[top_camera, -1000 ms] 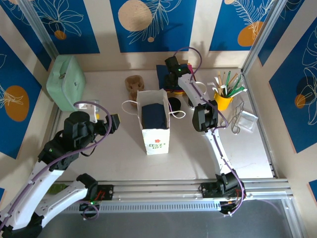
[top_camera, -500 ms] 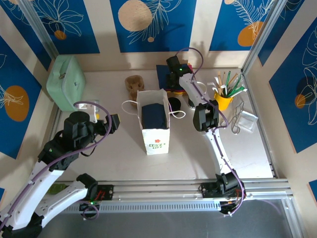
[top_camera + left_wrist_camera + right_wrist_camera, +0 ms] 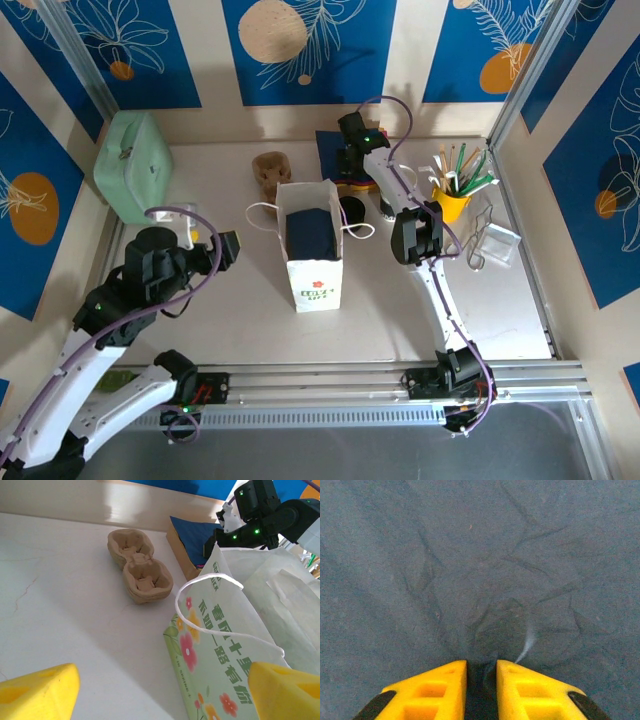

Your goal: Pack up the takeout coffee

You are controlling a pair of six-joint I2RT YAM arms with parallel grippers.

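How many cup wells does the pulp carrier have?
2. On the pulp carrier: far well, and near well toward the paper bag. None seem hidden.

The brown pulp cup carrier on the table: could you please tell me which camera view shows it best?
The left wrist view: the cup carrier lies close and unobstructed, both wells plainly empty. The top external view shows it small and far off, just beyond the paper bag.

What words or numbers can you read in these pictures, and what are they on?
Green Chinese characters, on the paper bag's side: tilted, I cannot read them for sure.
Small green print, under the red flower on the bag's front: too small to read.
Nothing else to read.
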